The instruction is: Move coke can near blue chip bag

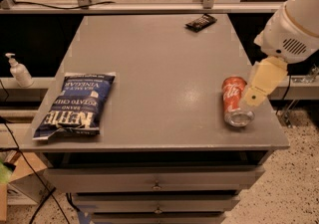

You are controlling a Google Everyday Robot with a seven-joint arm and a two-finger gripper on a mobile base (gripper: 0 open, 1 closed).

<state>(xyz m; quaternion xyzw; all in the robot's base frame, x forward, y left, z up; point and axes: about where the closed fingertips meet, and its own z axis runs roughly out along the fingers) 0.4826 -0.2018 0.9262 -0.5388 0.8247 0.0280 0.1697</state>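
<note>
The coke can (233, 98) lies on its side near the right front corner of the grey table (164, 63), its silver end toward the front edge. The blue chip bag (75, 104) lies flat at the table's left front, far from the can. My gripper (258, 88) hangs from the white arm at the right, still several centimetres above the can, not touching it.
A small black wrapper (201, 22) lies at the back right of the table. A white pump bottle (19, 70) stands on a ledge to the left. Drawers sit under the tabletop. A rail and glass run along the back.
</note>
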